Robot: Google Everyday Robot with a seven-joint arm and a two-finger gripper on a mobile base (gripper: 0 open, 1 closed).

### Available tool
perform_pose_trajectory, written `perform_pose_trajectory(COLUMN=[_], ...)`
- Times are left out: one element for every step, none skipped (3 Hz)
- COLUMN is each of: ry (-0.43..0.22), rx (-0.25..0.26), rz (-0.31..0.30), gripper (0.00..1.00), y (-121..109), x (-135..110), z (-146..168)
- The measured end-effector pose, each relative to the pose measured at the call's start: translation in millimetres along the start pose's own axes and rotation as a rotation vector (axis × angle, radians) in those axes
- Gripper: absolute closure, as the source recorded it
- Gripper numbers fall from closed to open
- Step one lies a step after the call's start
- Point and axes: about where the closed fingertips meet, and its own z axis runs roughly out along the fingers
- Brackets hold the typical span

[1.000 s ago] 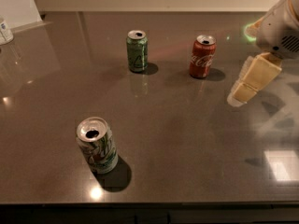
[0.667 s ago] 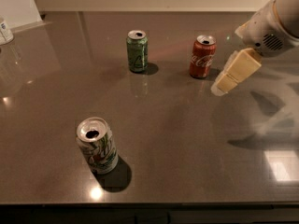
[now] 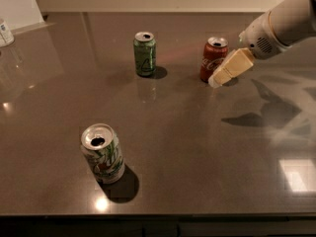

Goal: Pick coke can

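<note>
Red coke can (image 3: 213, 59) upright on the tabletop (image 3: 197, 147), green can (image 3: 144, 53) well apart – open surface in front; gripper (image 3: 217, 79) just beside it, open.

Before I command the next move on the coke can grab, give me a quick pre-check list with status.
1. Target upright: ok, the coke can stands on the table.
2. Right target: ok, the gripper has its tip at the coke can's lower right side in the camera view.
3. Contact between gripper and coke can: cannot tell.
4. Neighbour spacing: ok, the green can stands apart, left of the coke can in the view.
5. Other clutter: ok, the white can is away near the front edge.
</note>
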Motion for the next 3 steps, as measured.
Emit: perform_pose_trajectory(ry=[-0.042,-0.081,-0.130], rx=[0.009,-0.009,-0.032], rz=[0.047,0.074,0.094], gripper=[0.00,0.00,0.02], y=[-24.8,-39.7,-50.6], x=[-3.8,-10.6,-20.7], z=[20.3,38.2,54.3])
